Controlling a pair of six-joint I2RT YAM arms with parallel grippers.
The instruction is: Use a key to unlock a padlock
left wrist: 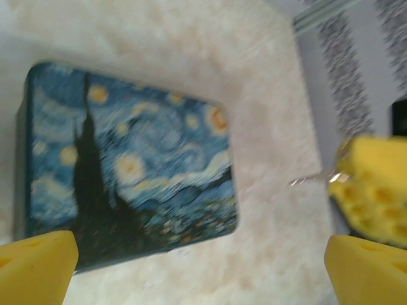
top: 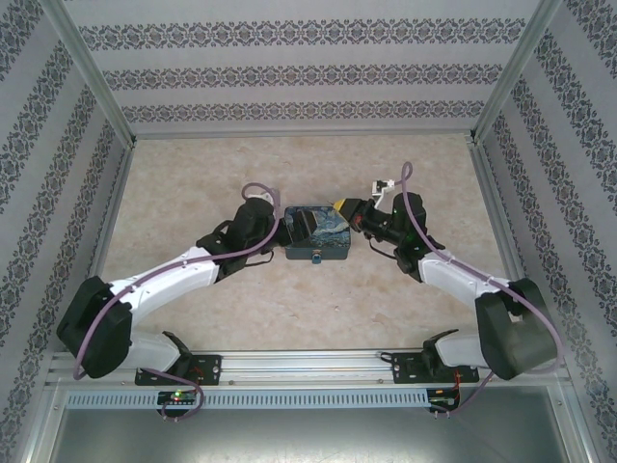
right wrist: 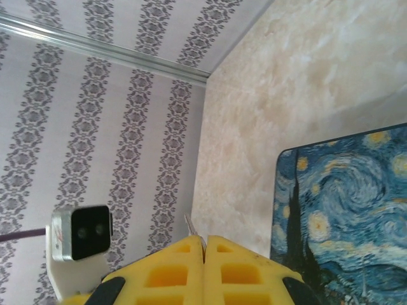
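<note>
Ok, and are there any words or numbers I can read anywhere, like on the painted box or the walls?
No words, numbers or signs can be read here.
Painted box: only a starry night picture, no writing.
Walls: a flowery pattern, no letters.
Padlock: too small to tell if anything is stamped on it.
Yellow fingers: plain, no marks.

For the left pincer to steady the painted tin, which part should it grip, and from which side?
Grip the painted tin by the padlock on its front side, coming from the front. It lies flat, lid up, but it is too wide to grip across. The open left pincer hangs above it, spread narrower than the tin.
</note>
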